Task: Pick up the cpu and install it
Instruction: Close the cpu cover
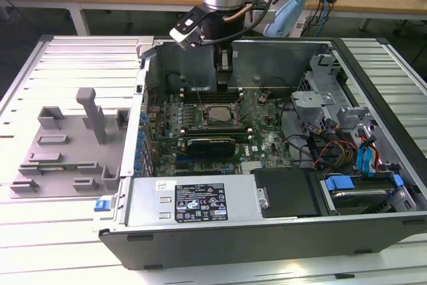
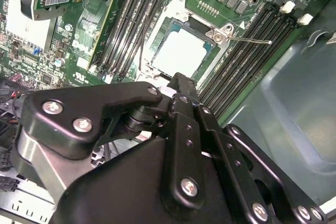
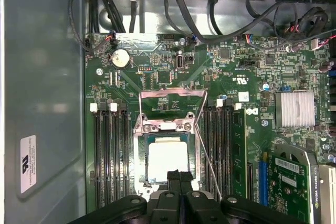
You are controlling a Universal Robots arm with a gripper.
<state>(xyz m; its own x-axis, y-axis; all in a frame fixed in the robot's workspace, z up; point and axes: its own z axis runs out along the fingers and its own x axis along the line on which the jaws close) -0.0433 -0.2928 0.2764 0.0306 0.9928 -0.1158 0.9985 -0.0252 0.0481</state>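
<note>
Black pincer (image 3: 179,176) hangs closed, empty, just above the silvery-grey square metal-topped cpu (image 3: 168,162) lying in the open motherboard socket (image 3: 140,156); risk: downward drift could press it askew, damaging contacts.

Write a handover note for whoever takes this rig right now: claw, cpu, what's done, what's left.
Claw: shut, holding nothing, poised over the near edge of the socket.
Cpu: lying flat in the socket, silver top up, free of the claw.
Done: cpu placed; it looks level, though full seating can't be confirmed.
Left: the plate stands flipped open and the lever is unlatched.
</note>
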